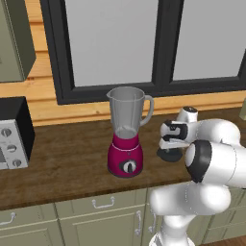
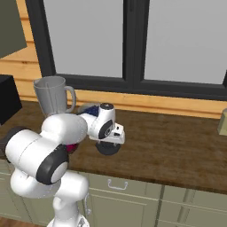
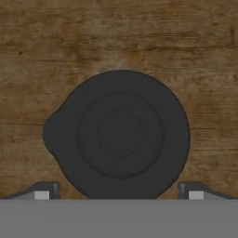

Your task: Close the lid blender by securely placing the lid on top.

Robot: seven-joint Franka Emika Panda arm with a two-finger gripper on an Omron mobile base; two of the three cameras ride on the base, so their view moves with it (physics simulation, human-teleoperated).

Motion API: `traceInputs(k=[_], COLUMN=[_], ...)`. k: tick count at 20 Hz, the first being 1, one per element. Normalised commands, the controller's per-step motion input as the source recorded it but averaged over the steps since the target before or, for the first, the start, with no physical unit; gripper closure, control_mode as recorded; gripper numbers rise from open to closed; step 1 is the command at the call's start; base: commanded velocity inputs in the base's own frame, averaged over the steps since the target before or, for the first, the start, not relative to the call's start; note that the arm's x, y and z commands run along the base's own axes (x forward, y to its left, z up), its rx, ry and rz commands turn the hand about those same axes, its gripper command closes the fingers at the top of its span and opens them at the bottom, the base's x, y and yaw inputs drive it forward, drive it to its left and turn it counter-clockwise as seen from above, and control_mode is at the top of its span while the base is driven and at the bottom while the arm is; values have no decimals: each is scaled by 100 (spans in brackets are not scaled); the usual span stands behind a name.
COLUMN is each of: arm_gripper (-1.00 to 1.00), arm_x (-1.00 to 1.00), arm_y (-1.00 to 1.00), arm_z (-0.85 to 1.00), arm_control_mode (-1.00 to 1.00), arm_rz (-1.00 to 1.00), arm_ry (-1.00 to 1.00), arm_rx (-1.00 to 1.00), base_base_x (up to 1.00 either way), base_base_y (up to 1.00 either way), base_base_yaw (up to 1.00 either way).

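The lid (image 3: 119,135) lies flat on the counter (image 3: 195,56) near its front edge. My gripper (image 3: 119,191) hangs spread apart directly above, straddling it for a centred pinch on its knob.

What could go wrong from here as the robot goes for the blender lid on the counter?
The gripper is open, with one fingertip at each side of the lid, which lies flat on the wooden counter. If the gripper closes on the wide rim rather than the raised centre, the hold may slip.

The lid has a small lip on one side; if it is turned wrongly, it might not seat.

The blender stands tall and close by, so a low carry could knock its jar.
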Motion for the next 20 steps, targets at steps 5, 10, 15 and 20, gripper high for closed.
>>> traceInputs(k=[5,10,15,20], arm_gripper=[-100,-100,-100,100], arm_x=[27,23,19,13], arm_y=[0,0,0,0], arm_z=[-15,-22,-27,-35], arm_control_mode=[-100,-100,-100,-100], arm_rz=[0,0,0,0], arm_ry=[0,0,0,0], arm_rx=[0,0,0,0], base_base_x=[0,0,0,0], base_base_y=[0,0,0,0], base_base_yaw=[0,0,0,0])
